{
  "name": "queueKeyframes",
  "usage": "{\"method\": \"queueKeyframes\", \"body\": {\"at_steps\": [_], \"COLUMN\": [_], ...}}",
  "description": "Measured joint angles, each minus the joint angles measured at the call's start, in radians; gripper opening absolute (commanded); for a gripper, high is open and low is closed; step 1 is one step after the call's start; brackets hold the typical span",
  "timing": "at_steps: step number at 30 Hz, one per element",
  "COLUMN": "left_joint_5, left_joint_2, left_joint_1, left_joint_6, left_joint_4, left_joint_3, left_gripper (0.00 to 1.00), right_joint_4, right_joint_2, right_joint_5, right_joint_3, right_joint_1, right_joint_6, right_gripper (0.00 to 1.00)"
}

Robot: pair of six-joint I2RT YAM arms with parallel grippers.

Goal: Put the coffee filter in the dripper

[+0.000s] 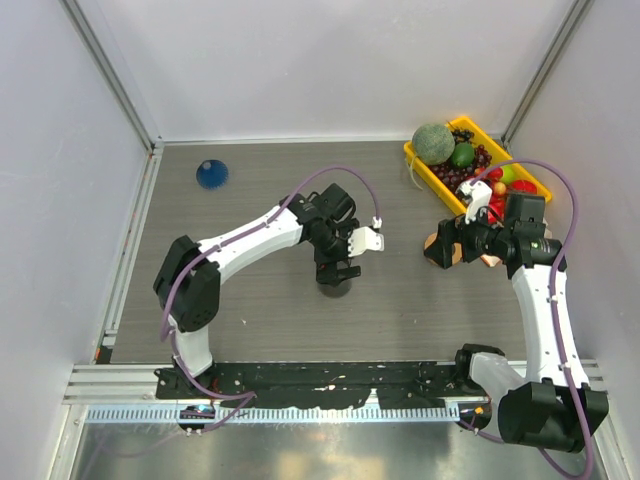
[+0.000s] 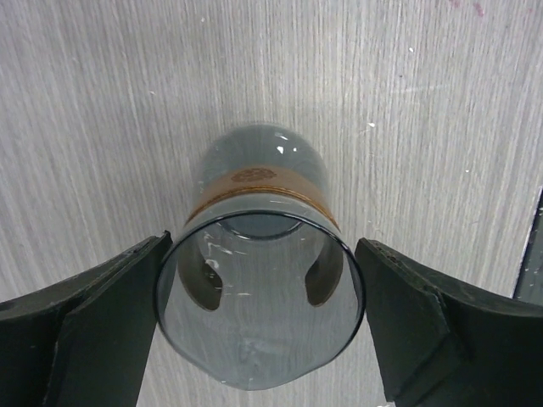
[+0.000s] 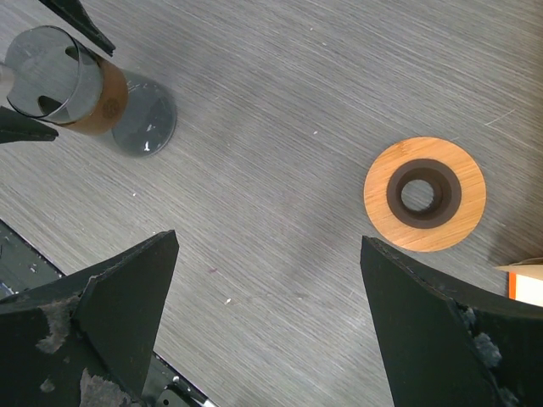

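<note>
The dripper (image 1: 212, 175) stood at the far left, well apart from both arms. The left gripper (image 2: 263, 240) flanked a glass cup (image 2: 259, 182) at its rim, and whether it gripped the cup could not be told. The right gripper (image 3: 270, 239) hung wide open near a wooden ring (image 3: 424, 193), with a yellow fruit tray (image 1: 418, 165) beyond it.

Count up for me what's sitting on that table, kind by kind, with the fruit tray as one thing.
Blue dripper: 1
Smoky glass cup: 1
Wooden ring: 1
Yellow fruit tray: 1
Box, only a corner showing: 1
Total: 5
</note>
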Motion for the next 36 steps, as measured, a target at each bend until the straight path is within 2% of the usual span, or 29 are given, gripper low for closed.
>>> {"method": "queueKeyframes", "body": {"at_steps": [10,16,19,22,26,32,36], "left_joint_5": [-0.010,-0.010,0.023,0.058,0.078,0.042,0.010], "left_joint_2": [-0.043,-0.175,-0.272,-0.387,-0.543,-0.665,-0.699], "left_joint_1": [-0.003,0.016,0.072,0.185,0.320,0.392,0.406], "left_joint_6": [-0.001,-0.017,-0.068,-0.162,-0.289,-0.471,-0.533], "left_joint_4": [-0.038,-0.095,-0.092,-0.057,0.011,0.069,0.080], "left_joint_3": [0.011,0.113,0.140,0.105,-0.056,-0.258,-0.315], "left_gripper": [1.00,0.99,0.99,1.00,0.99,1.00,0.99], "right_joint_4": [-0.032,-0.053,-0.057,-0.050,0.039,0.273,0.442], "right_joint_2": [0.010,0.024,0.037,0.056,0.058,0.102,0.139], "right_joint_5": [-0.019,-0.022,0.011,0.101,0.271,0.613,0.789], "right_joint_3": [0.000,0.007,0.008,0.005,-0.051,-0.234,-0.340], "right_joint_1": [0.000,0.000,0.001,0.009,0.069,0.286,0.362], "right_joint_6": [-0.026,-0.038,-0.065,-0.101,-0.138,-0.189,-0.238], "right_gripper": [0.95,0.95,0.95,0.96,1.00,0.96,0.95]}}
